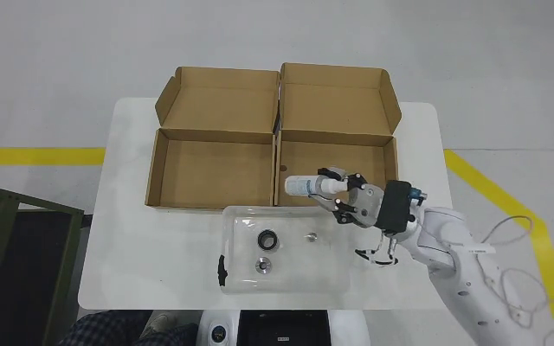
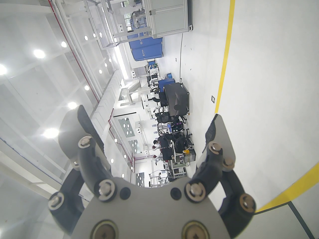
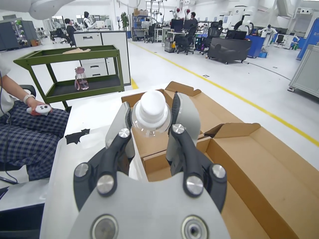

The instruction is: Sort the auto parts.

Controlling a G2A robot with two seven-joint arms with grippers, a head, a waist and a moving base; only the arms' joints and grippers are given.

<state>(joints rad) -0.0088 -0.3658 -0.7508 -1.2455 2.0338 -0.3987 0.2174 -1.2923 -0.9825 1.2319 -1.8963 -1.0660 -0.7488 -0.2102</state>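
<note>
My right claw (image 3: 151, 111) grips one small clear bottle (image 1: 301, 185), just right of centre in the top view, over the lower left corner of the right box (image 1: 346, 156) of two. The left box (image 1: 212, 169) sits beside it. One clear tray (image 1: 346, 264) below holds three parts: ring (image 1: 269, 239), disc (image 1: 262, 265), stud (image 1: 312, 235). My left claw (image 2: 149, 115) gapes wide, empty.

Nothing legible here: the label on the bottle (image 1: 301, 185) is too small to read, and the white mark on the blue cabinet (image 2: 147, 48) cannot be made out either.
</note>
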